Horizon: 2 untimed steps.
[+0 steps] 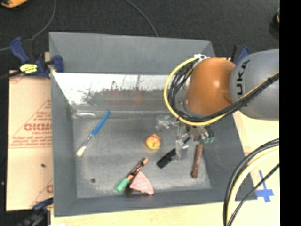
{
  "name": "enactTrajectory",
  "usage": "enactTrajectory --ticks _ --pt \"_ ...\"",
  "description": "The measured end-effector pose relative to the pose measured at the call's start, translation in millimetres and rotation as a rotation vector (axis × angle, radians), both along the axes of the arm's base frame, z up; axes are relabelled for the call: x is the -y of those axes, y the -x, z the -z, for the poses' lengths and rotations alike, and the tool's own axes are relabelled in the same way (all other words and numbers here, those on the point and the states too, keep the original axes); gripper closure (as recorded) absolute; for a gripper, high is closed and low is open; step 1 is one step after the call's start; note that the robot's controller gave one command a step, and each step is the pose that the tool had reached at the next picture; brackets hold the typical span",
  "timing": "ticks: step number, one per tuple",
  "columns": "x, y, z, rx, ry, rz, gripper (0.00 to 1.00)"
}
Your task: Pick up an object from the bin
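My gripper (182,142) hangs under the arm's orange cover at the right of the bin floor. Just below and left of it lies a small black block (165,160). A small yellow-orange ball (153,142) rests to the gripper's left, a little apart from it. To its lower right, a brown stick (196,160) lies nearly upright in the picture. Nothing shows clearly in the gripper's grasp.
A blue-handled brush (94,132) lies slanted at the left of the floor. Near the front wall a green-capped marker (130,176) rests against a pink wedge (142,185). The arm and its cables cover the bin's right back corner.
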State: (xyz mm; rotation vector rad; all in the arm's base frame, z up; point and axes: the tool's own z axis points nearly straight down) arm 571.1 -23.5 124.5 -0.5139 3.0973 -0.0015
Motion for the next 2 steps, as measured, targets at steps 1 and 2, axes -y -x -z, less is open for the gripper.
enactTrajectory --ticks 1,2 --pt "66.8 -11.1 -23.8 0.009 0.0 0.153 0.0" --pt "9.0 4.1 4.4 0.001 -0.001 -0.402 0.0"
